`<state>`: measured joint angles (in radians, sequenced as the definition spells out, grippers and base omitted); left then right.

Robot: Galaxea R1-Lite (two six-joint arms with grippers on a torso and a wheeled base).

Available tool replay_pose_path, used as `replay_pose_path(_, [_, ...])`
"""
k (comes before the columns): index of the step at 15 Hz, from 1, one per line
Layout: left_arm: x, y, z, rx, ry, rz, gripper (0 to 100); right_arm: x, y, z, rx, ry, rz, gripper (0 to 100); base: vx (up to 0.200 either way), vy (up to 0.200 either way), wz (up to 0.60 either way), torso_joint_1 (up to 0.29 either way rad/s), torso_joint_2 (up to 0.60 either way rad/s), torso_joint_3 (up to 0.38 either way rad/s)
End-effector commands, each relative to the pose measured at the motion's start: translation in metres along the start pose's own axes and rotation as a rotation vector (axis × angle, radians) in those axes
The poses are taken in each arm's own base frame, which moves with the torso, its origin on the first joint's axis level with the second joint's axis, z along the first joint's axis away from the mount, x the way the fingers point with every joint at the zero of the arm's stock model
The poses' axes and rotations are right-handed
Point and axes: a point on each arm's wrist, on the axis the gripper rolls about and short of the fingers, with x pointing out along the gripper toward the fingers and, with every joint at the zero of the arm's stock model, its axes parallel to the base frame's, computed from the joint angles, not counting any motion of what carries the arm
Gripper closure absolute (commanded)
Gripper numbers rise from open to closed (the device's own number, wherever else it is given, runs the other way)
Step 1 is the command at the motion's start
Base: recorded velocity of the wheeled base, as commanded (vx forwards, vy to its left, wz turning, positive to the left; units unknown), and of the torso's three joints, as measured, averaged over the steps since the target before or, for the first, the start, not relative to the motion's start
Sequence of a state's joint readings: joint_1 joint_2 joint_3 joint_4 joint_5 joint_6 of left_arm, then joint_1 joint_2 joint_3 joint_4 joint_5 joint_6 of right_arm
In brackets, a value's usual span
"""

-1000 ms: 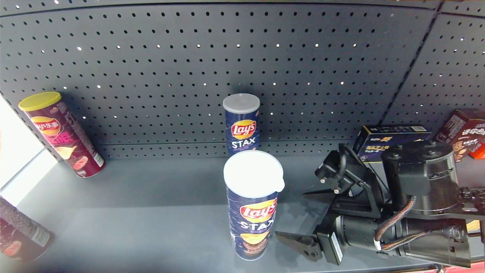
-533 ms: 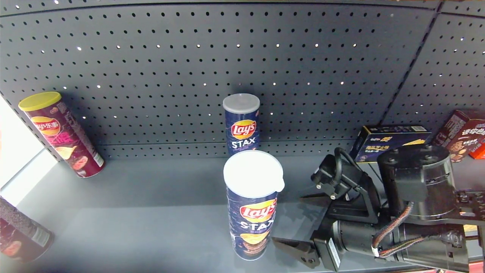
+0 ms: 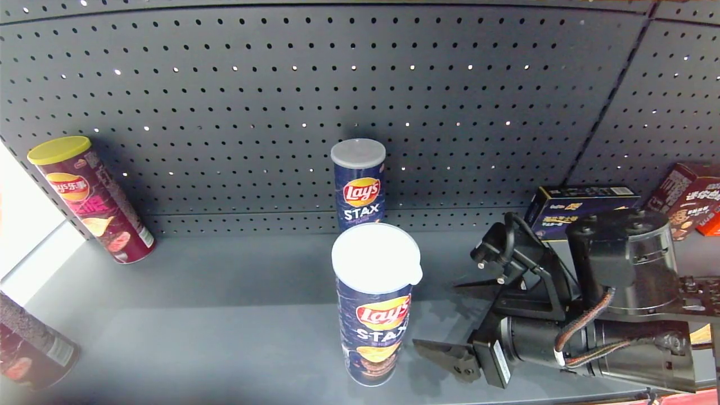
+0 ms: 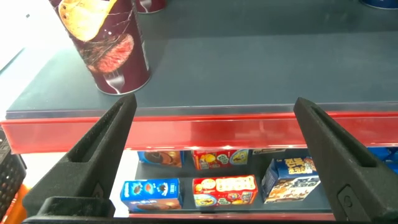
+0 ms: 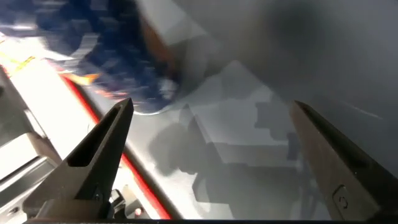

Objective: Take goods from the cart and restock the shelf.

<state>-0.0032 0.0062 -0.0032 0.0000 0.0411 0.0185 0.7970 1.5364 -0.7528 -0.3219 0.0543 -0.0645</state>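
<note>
Two blue chip cans stand upright on the grey shelf [image 3: 225, 315]: one near the front edge [image 3: 374, 306] and one against the pegboard behind it [image 3: 358, 183]. My right gripper [image 3: 441, 316] lies low over the shelf just right of the front can, open, with nothing between its fingers and not touching the can. In the right wrist view the front can [image 5: 106, 56] is a blue blur off to one side of the open right gripper [image 5: 212, 107]. My left gripper [image 4: 216, 106] is open in front of the shelf's red front edge [image 4: 205, 132], holding nothing.
A maroon can with a yellow lid [image 3: 90, 199] stands at the back left, and another maroon can [image 3: 31, 349] stands at the front left, also seen as [image 4: 106, 43]. A dark box [image 3: 582, 208] and a brown box [image 3: 689, 197] sit at the back right. Small boxes [image 4: 224, 190] fill the lower shelf.
My right gripper edged left toward the front can, then drew back slightly to the right. The cans have not moved.
</note>
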Motion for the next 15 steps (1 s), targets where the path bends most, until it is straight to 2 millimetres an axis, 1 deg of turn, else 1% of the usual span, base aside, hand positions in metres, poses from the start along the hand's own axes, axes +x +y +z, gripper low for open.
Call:
replay_pose_path(1, [0.0,0.0,0.0,0.0,0.002,0.0,0,0.001,-0.005,0.001,0.006,-0.001,-0.015,0,0.0,0.0,0.0,0.0,0.0,0.0])
replay_pose_path(3, [0.0,0.0,0.0,0.0,0.002,0.0,0,0.005,-0.004,-0.001,0.006,0.011,-0.013,0,0.0,0.0,0.0,0.0,0.0,0.0])
replay_pose_path(6, [0.0,0.0,0.0,0.0,0.002,0.0,0,0.011,-0.005,0.005,0.006,0.002,-0.013,0,0.0,0.0,0.0,0.0,0.0,0.0])
replay_pose_path(10, [0.0,0.0,0.0,-0.002,0.002,0.0,0,0.02,-0.006,0.006,0.006,0.01,-0.011,0,0.0,0.0,0.0,0.0,0.0,0.0])
replay_pose_path(15, [0.0,0.0,0.0,-0.002,0.002,0.002,0,0.02,-0.003,0.006,0.0,0.0,-0.004,0,0.0,0.0,0.0,0.0,0.0,0.0])
